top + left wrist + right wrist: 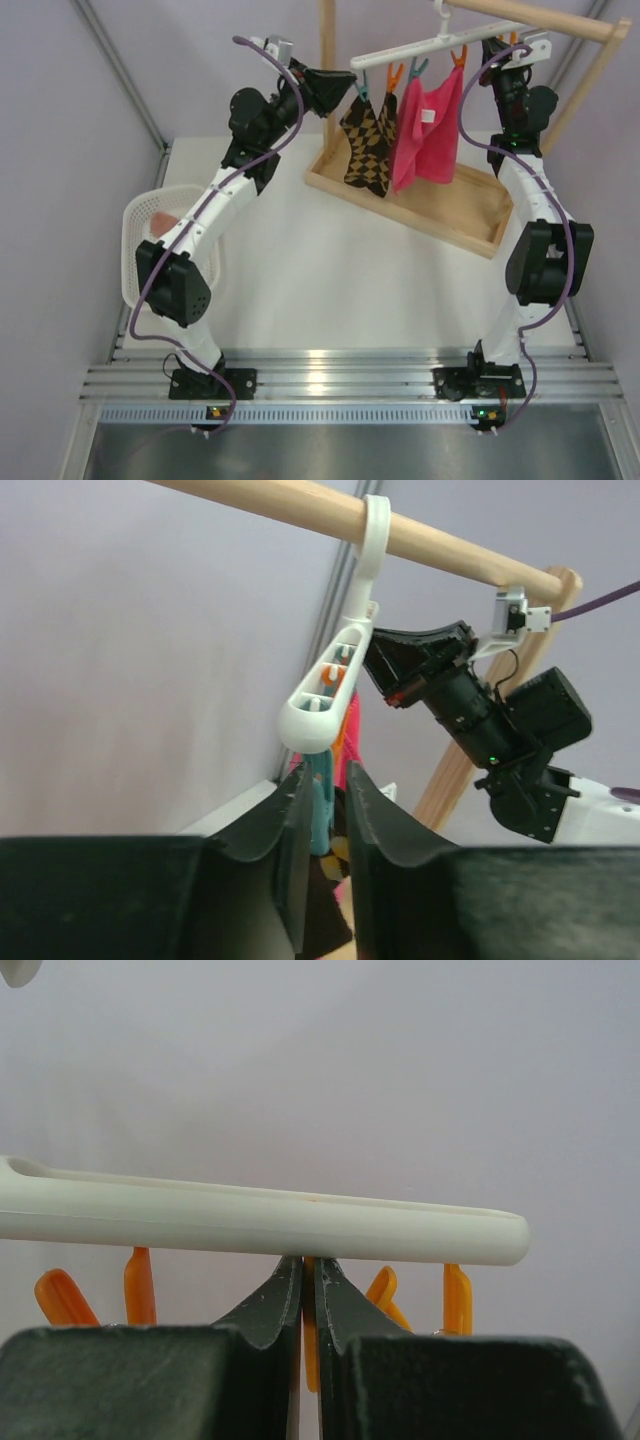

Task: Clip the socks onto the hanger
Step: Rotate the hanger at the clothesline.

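Against grey wall [150, 680], left claw [326, 772] straddles teal clip [318, 810].

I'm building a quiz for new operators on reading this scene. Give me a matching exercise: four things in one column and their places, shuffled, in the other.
Things:
1 socks
2 pink cloth
3 basket
4 hook

Places:
A looped over the wooden rod
B at the left edge of the table
C hanging under the left end of the hanger
D hanging just right of the socks, nearer mid-hanger

Pairs: 1-C; 2-D; 3-B; 4-A
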Robot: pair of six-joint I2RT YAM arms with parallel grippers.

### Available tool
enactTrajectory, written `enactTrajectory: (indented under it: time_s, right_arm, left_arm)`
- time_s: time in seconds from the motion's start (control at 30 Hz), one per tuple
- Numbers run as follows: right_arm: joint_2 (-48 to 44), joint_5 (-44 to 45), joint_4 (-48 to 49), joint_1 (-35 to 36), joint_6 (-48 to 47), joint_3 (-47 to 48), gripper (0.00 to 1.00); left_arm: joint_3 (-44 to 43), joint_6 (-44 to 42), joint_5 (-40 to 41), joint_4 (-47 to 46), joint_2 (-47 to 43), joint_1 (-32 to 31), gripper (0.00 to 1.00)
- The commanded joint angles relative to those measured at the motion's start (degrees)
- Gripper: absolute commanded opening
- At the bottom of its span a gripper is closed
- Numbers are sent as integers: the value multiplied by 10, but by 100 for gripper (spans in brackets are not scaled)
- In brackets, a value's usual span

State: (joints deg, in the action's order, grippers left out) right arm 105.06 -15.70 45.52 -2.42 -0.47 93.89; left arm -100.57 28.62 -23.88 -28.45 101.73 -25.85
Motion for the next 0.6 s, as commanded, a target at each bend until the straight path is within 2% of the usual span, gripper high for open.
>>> enactTrajectory:
  time_s: [0.0, 0.33, 0.57]
  right_arm:
    - [-41, -38, 46, 19, -2, 42, 0]
    - [-49, -46, 46, 19, -6, 39, 0]
    - [-54, -49, 43, 19, -6, 38, 0]
  left_arm:
    - [-22, 60, -51, -42, -5, 0, 23]
    - [-140, 119, -14, -57, 86, -4, 17]
    - [-171, 125, 2, -69, 130, -5, 11]
